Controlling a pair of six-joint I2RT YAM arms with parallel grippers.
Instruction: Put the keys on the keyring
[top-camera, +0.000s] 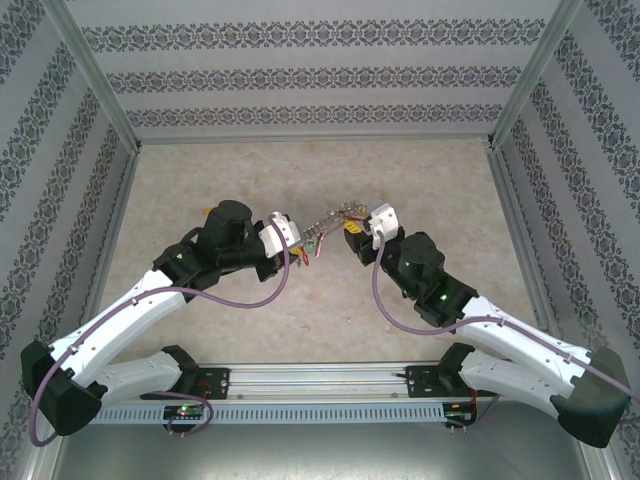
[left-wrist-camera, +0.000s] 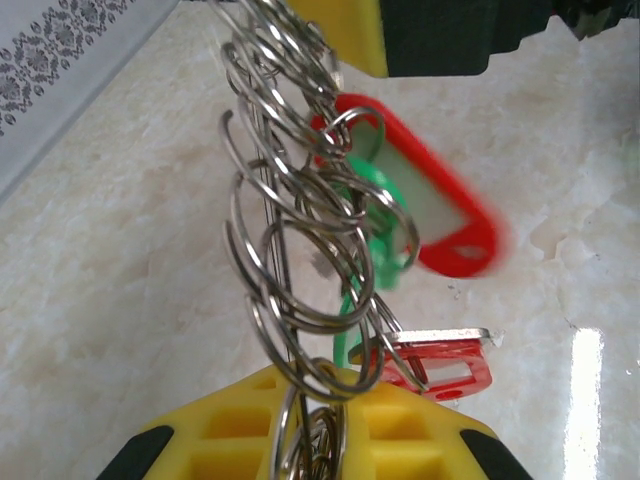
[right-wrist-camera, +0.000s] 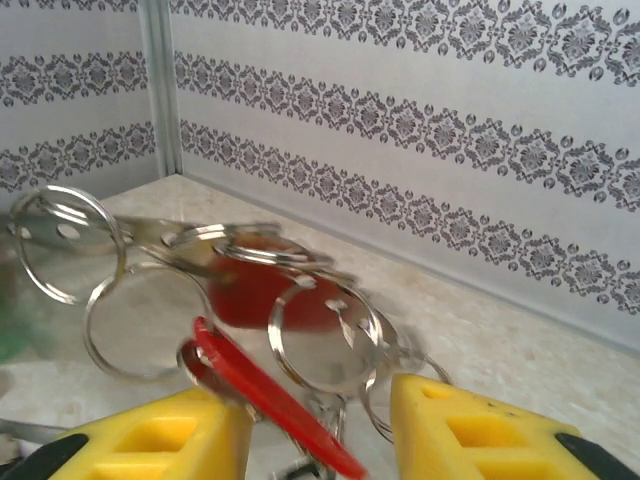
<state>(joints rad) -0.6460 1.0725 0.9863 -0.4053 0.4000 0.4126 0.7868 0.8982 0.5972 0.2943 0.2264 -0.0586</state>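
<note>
Got the left gripper (left-wrist-camera: 310, 405) clamped on the keyring (left-wrist-camera: 300, 200), up over the table's (top-camera: 200, 170) middle, red-tagged keys (left-wrist-camera: 450, 220) dangling off it. Can't tell grip or no grip for the right gripper (right-wrist-camera: 320, 420), fingers (right-wrist-camera: 160, 440) partway apart around it.

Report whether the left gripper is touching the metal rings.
Touching. The left wrist view shows the metal rings running down and pinched between the shut jaws of the left gripper.

Three red tags (left-wrist-camera: 445, 215) (left-wrist-camera: 445, 368), one green tag (left-wrist-camera: 383, 262).
</note>
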